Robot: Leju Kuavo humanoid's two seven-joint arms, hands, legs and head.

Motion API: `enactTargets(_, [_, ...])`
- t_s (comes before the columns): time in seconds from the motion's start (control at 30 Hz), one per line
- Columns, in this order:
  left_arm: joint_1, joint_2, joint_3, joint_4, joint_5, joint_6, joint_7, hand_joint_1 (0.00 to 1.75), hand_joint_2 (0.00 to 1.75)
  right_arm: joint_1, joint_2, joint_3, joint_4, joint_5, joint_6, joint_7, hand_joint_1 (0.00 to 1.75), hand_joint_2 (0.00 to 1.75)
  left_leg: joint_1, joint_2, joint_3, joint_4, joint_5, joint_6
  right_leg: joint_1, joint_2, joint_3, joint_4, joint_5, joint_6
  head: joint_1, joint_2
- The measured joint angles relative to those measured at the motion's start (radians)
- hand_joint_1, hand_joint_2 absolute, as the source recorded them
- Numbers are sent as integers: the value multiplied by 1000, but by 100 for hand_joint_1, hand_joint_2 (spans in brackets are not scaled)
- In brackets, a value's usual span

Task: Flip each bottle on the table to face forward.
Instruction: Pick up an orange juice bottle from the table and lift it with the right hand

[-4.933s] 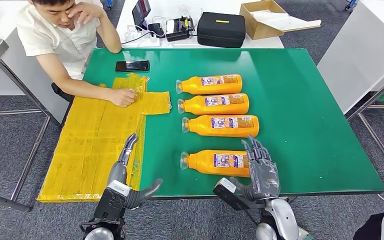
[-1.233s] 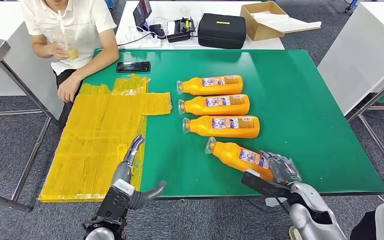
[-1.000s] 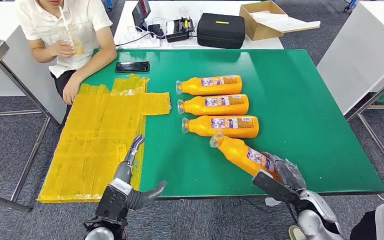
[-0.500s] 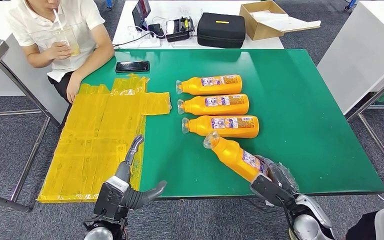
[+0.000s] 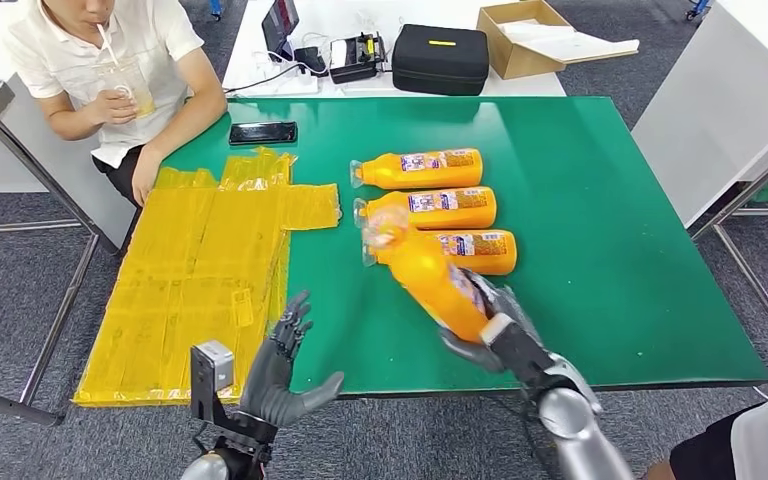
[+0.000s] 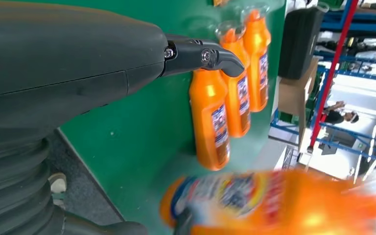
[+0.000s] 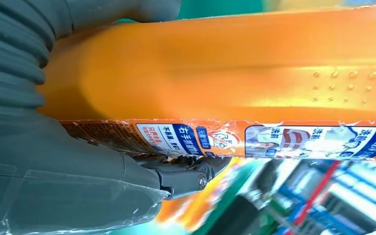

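My right hand grips the base end of an orange bottle and holds it tilted above the green table, its clear cap up and away from me. In the right wrist view the bottle lies across my hand, its label edge against the fingers. Three more orange bottles lie in a row with caps to the left: far, middle, near, the near one partly hidden. My left hand is open at the table's front edge, palm toward the held bottle.
A yellow plastic sheet covers the table's left part, with a black phone behind it. A person sits at the far left corner, drinking. Behind stand a black case and a cardboard box. A white table is at right.
My right hand has lifted the nearest bottle off the table and swung it left and up over the near bottle. My left hand has lowered with fingers spread.
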Motion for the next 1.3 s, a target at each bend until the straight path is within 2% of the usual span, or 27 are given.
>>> enactTargets(0.2, [-32,6,-36,56,7,8,0,0,175,-69,63,76,40,-9,-4,-5,175,175,0,-2,-1,0,1,0,0,-1,0,1,0,0,0,0])
enactTargets(0.47, [-58,6,-54,74,57,-48,-16,0,175,-136,103,147,93,-12,-30,-6,175,175,0,-2,-3,0,0,0,0,-1,-2,0,-1,1,0,0])
enactTargets(0.73, [-84,5,-56,72,83,-55,-40,0,175,-197,127,202,173,21,-36,-6,175,175,0,-4,-3,0,1,0,0,-2,-1,1,-1,1,1,0])
enactTargets(0.93, [-98,3,-54,64,82,-41,-39,0,175,-205,145,236,206,40,-53,-9,175,175,0,-4,-3,0,0,0,0,-2,-1,1,-1,1,1,0])
enactTargets(1.3, [-101,-4,-26,48,88,1,-42,0,175,-210,148,286,229,81,-72,-21,175,175,0,-4,-3,0,0,0,0,-2,-2,1,-1,1,1,0])
